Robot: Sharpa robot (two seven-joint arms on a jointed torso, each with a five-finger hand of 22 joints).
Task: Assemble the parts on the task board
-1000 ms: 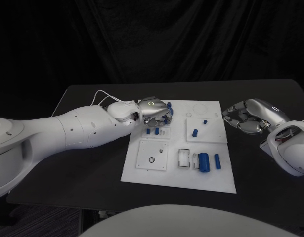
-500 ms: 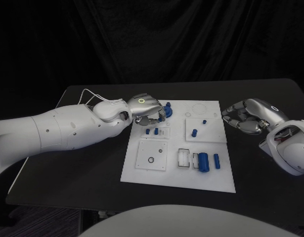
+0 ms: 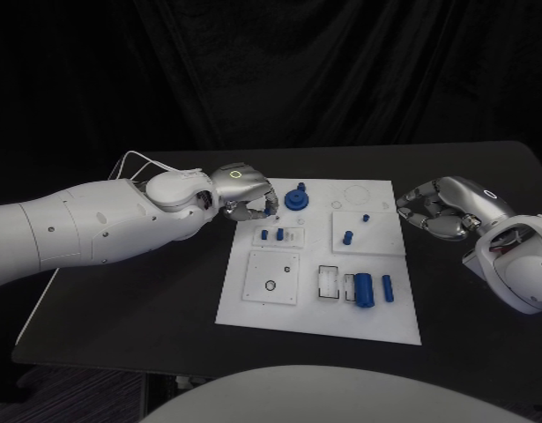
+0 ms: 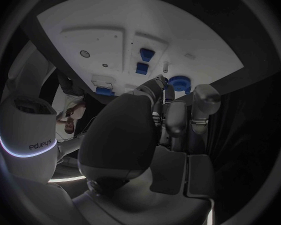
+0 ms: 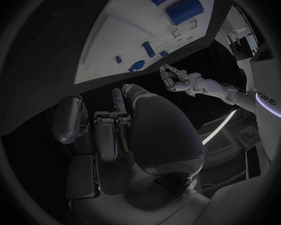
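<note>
Blue gear (image 3: 297,199) beside left hand (image 3: 244,193)

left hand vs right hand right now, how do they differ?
The left hand is at the task board's far left corner, beside the round blue part; the right hand is off the board's right edge, over the black table. The left hand's fingers point down at the board, pinched together on a small blue part; the right hand's fingers are curled in. Only the left hand holds anything.

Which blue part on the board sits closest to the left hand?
The round blue part standing at the board's far edge, beside the left hand; the others lie farther toward the robot.
</note>
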